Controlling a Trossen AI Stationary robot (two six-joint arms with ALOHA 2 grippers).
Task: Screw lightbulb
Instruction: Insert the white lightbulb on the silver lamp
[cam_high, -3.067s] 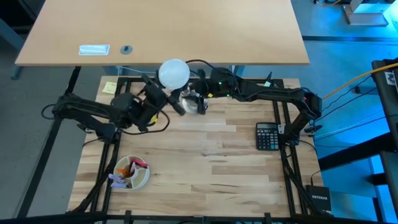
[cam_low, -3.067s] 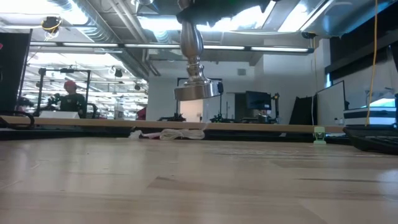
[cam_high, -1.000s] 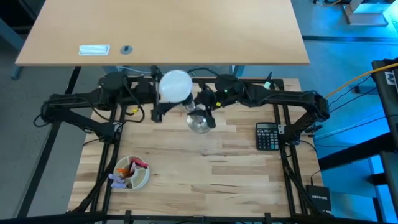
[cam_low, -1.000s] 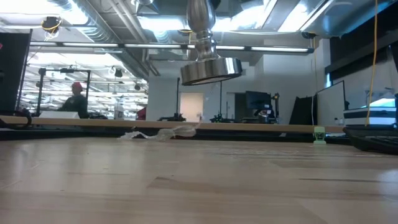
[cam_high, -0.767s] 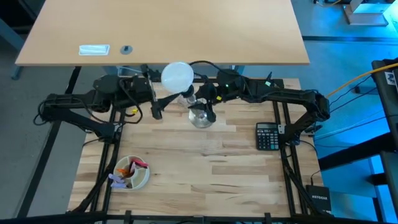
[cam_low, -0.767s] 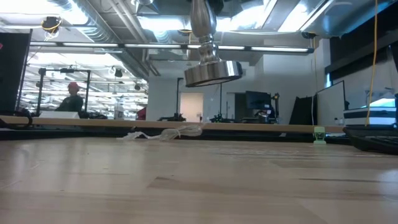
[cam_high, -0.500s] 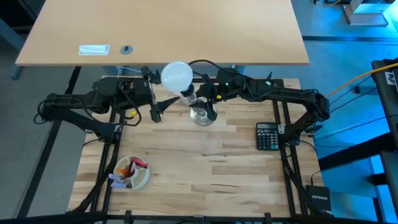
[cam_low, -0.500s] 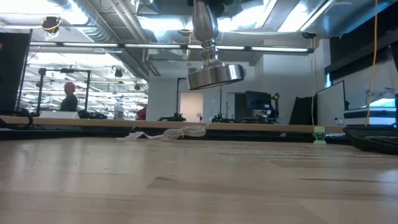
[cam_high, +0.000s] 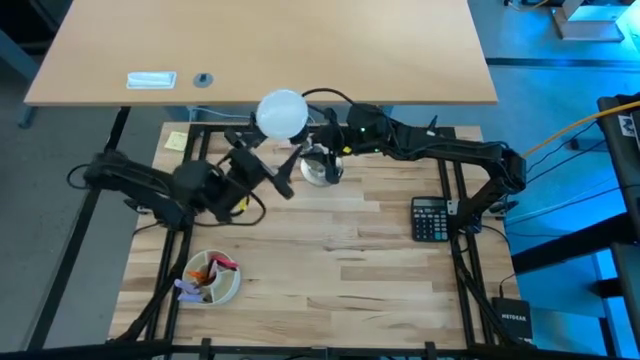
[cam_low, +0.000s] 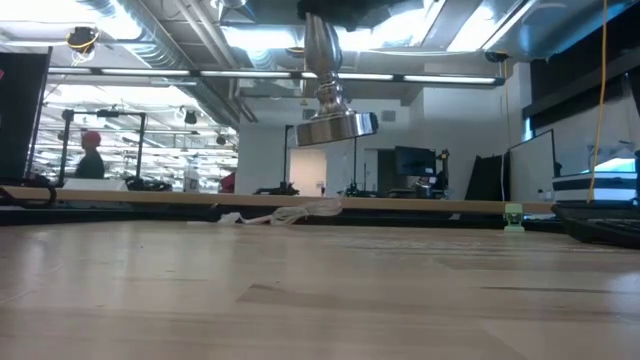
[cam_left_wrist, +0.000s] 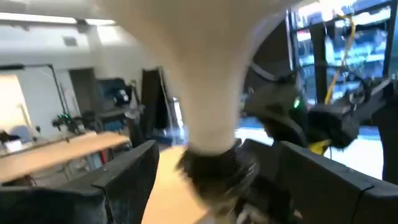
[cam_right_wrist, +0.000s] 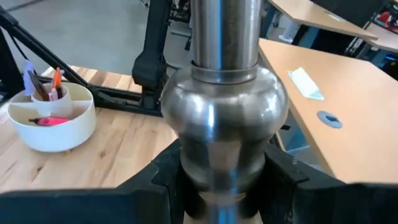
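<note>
While the pictures were taken, the scene stood as follows.

Lightbulb: the white matte lightbulb (cam_high: 281, 114) hung in the air above the far edge of the table (cam_high: 330, 270), its domed head facing up toward the overhead camera. In the left wrist view its tapering neck (cam_left_wrist: 208, 93) ran down into a black socket (cam_left_wrist: 217, 169).

Stand: the shiny silver stand (cam_high: 318, 167) was lifted clear of the wood. In the low view its flared foot (cam_low: 336, 127) floated well above the tabletop, with the stem rising out of the picture. The right wrist view showed its rounded silver body (cam_right_wrist: 224, 112) close up.

Right gripper: the right gripper (cam_high: 330, 158) was pinched on the stand, its dark fingers (cam_right_wrist: 155, 180) pressed against the silver body from both sides. The arm reached in from the right along the table's far edge.

Left gripper: the left gripper (cam_high: 283, 172) sat just beside the bulb and stand, on the left. Its fingers (cam_left_wrist: 127, 174) were spread wide to either side of the bulb's neck and socket, and whether they touched it could not be told.

Bowl: a white divided bowl (cam_high: 212, 278) with pens and small coloured items stood near the front left corner.

Calculator: a dark calculator (cam_high: 431, 218) lay near the table's right edge.

Sticky note: a yellow note (cam_high: 176, 141) lay at the far left corner.

Desk behind: a light wooden desk (cam_high: 260, 50) carried a small packet (cam_high: 152, 80) and a round grommet (cam_high: 203, 79).

Room: a person (cam_low: 90, 155) stood far off in the background of the low view.
</note>
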